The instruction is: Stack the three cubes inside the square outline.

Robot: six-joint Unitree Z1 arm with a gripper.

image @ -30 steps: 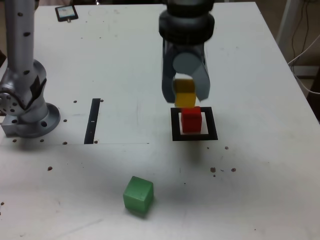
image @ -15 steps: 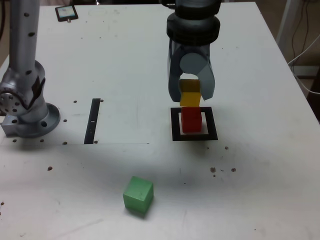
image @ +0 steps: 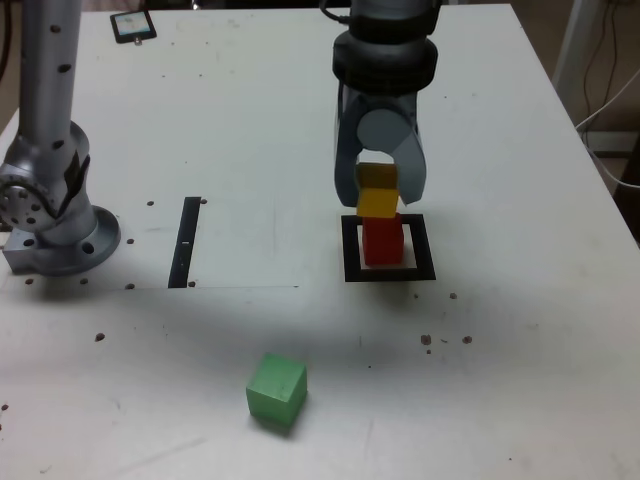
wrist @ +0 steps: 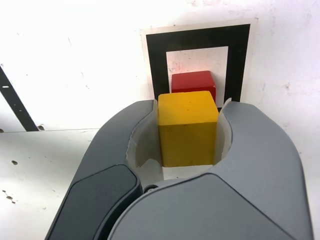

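My tool (image: 378, 192) has come down, clamped on the yellow cube (image: 378, 202), now just over the red cube (image: 381, 240). Release seems next (green cube (image: 276, 390) waits, well apart).

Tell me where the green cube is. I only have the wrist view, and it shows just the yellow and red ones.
Observer: The green cube lies on the table, outside the square outline, nearer the camera and toward the exterior view's left.
Operator: Is yellow lined up over red?
Observer: Yes. The yellow cube, in the shut gripper, is directly above the red cube, with no gap visible.
Operator: Anything else out there?
Observer: The arm's base stands at the exterior view's left edge.
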